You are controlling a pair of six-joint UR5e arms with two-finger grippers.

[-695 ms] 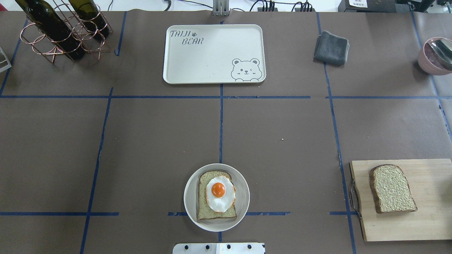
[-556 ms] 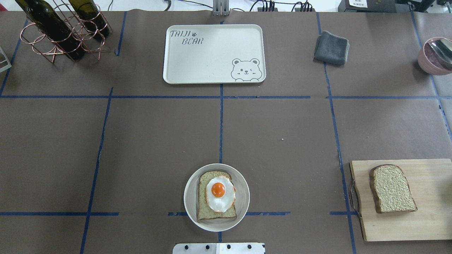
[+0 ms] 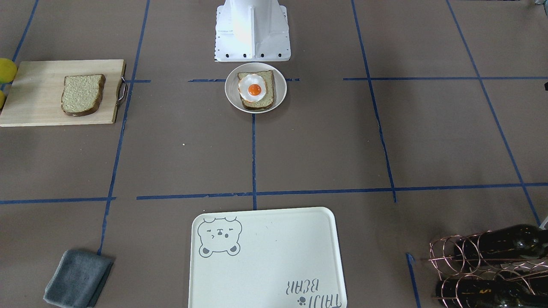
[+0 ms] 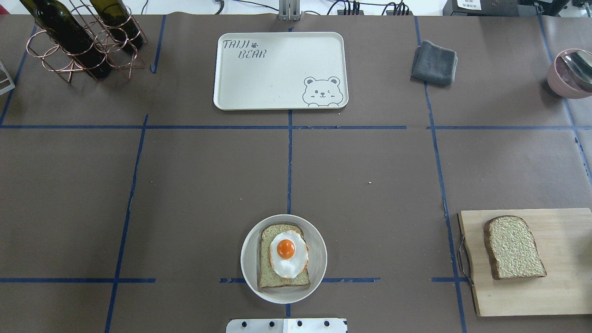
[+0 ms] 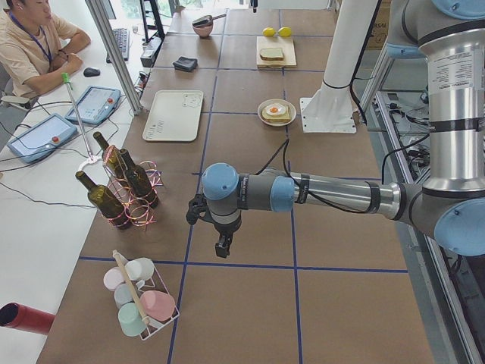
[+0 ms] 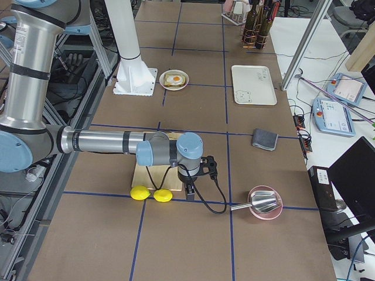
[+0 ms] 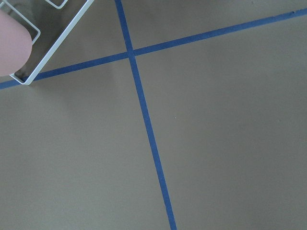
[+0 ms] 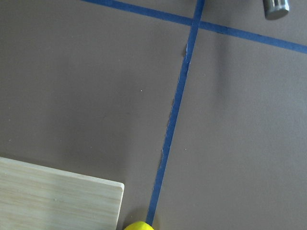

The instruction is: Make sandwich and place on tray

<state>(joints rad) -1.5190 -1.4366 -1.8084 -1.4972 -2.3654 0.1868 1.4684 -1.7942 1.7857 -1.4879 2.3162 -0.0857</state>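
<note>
overhead exterior: build's about halfway — fried egg on the bottom slice in the plate, top slice waiting on the cutting board, tray untouched. left gripper and right gripper sit far out — i can't tell if either is open or holding anything.

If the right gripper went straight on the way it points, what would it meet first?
The right gripper points down; likely the brown paper-covered table, beside a corner of the pale wooden cutting board; depth unclear.

Right arm above cutting board, lemons beside, tray beyond
</note>
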